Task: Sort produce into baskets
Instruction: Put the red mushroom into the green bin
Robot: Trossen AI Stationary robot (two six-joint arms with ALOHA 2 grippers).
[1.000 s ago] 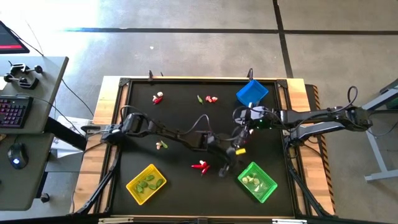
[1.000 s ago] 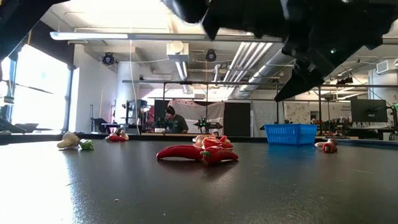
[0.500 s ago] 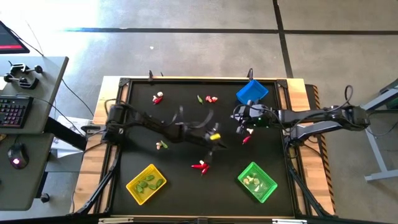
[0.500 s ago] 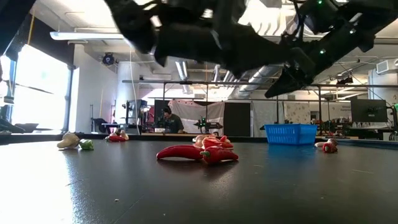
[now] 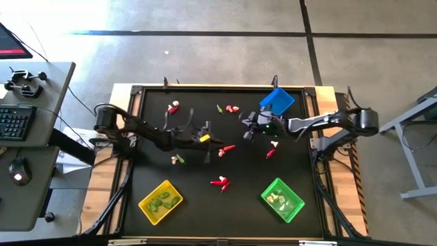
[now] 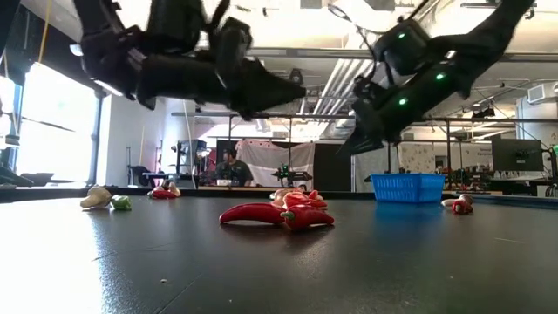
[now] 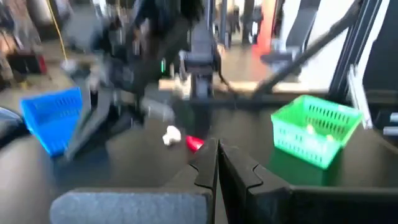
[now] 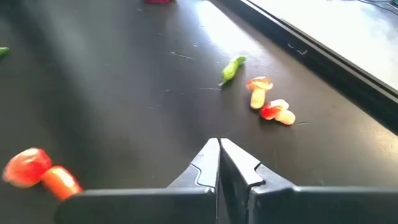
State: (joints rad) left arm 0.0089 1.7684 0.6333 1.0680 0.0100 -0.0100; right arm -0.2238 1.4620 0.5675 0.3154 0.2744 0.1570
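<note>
The produce lies scattered on the black table: red chilies (image 5: pixel 220 182) in the middle, a red chili with a pink bulb (image 5: pixel 226 148), a white and red pair (image 5: pixel 272 148), a green pod (image 5: pixel 220 108) and bulbs (image 5: pixel 233 108) near the far edge. The yellow basket (image 5: pixel 160 201) holds green pods. The green basket (image 5: pixel 282 199) holds whitish bulbs. The blue basket (image 5: pixel 276 101) stands at the far right. My left gripper (image 5: pixel 217 143) is shut and empty above the table's middle, its fingers closed in its wrist view (image 7: pixel 217 149). My right gripper (image 5: pixel 244 130) is shut and empty, raised, facing the pod (image 8: pixel 233 67).
More pieces lie at the far left (image 5: pixel 174 107) and left of the middle (image 5: pixel 179 159). The table has a raised wooden rim (image 5: pixel 123 92). A desk with a keyboard (image 5: pixel 13 123) stands off the table's left. A person (image 6: pixel 237 167) sits far behind the table.
My left gripper has drawn back from beside the green basket toward the table's left and far side, and is now over the middle. My right gripper has gone toward the table's left edge. The produce on the table has stayed put.
</note>
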